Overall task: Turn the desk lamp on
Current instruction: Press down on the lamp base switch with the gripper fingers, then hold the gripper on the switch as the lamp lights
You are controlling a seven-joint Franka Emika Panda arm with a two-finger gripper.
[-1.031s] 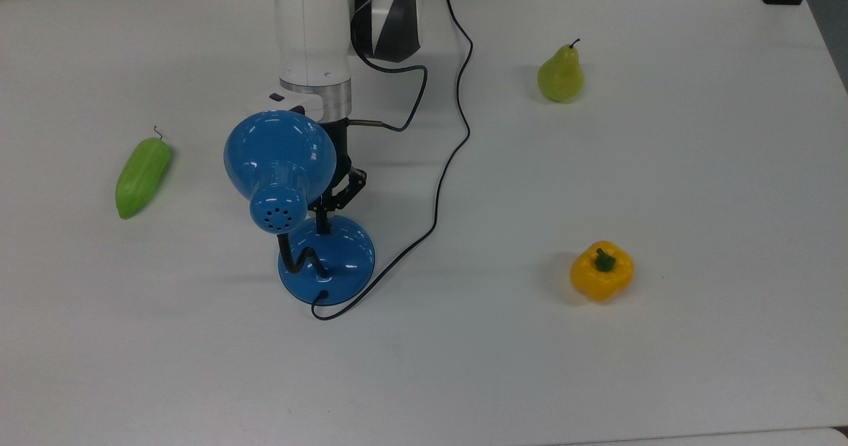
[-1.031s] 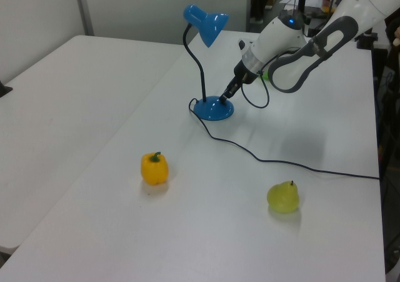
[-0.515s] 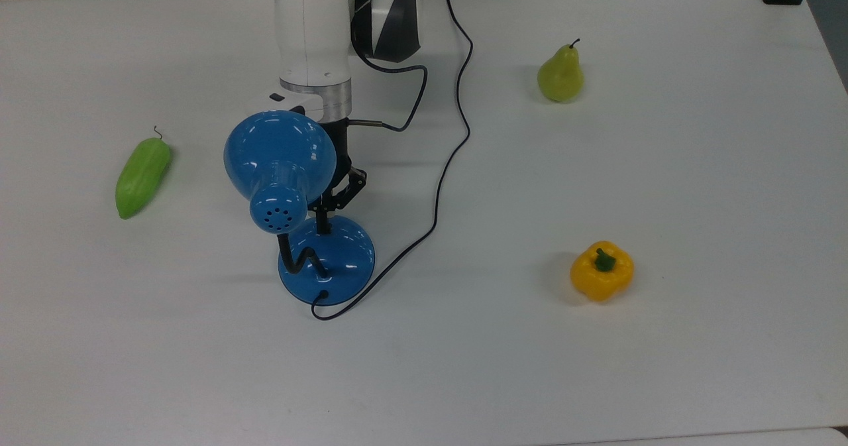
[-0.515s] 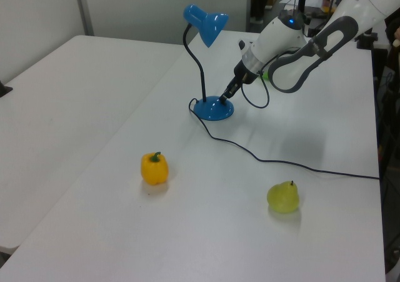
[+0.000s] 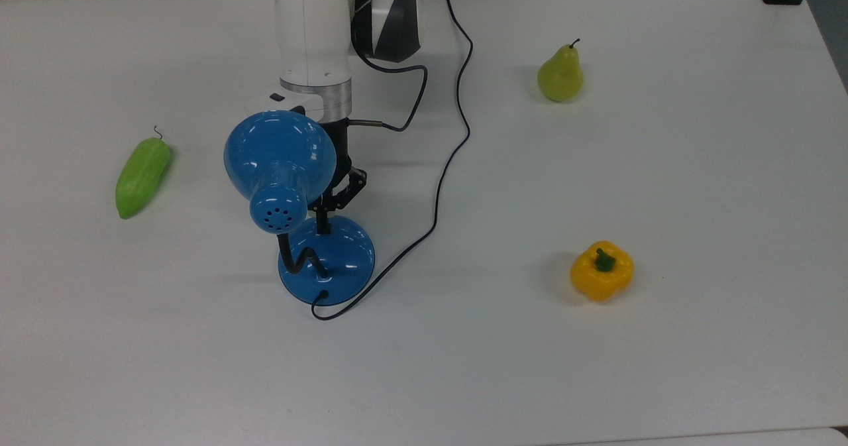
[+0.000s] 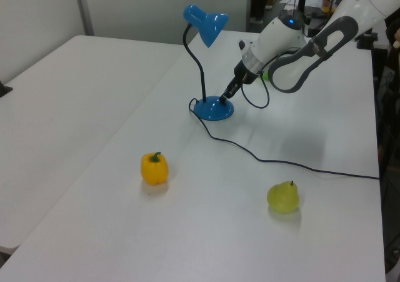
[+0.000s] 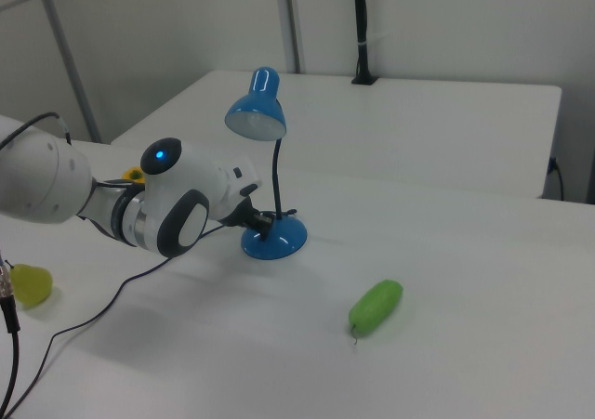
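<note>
The desk lamp [image 5: 311,234] stands on the white table [image 5: 695,167], and everything else is best placed from its round blue base: the gripper [image 5: 322,219] reaches down onto the top of the dome on the side facing the arm, its tip apparently touching the base where a switch would sit, though the switch itself is hidden under the tip. The fingers look drawn together into one narrow point, holding nothing. No glow shows inside the shade in the right view, so the lamp seems not yet lit. The chief risk, as I judge it, is that the slanted push slides or tips the light base instead of working the switch, since the tall bendy neck carries the shade high above it; a tip landing a little off the switch would skid on the glossy dome. The black cord [image 5: 437,194] trails from the base towards the arm and could snag if the base shifts. A green pepper [image 5: 142,177], a yellow bell pepper [image 5: 601,271] and a pear [image 5: 560,75] lie well apart from the base. No brand, label or writing is readable anywhere.
</note>
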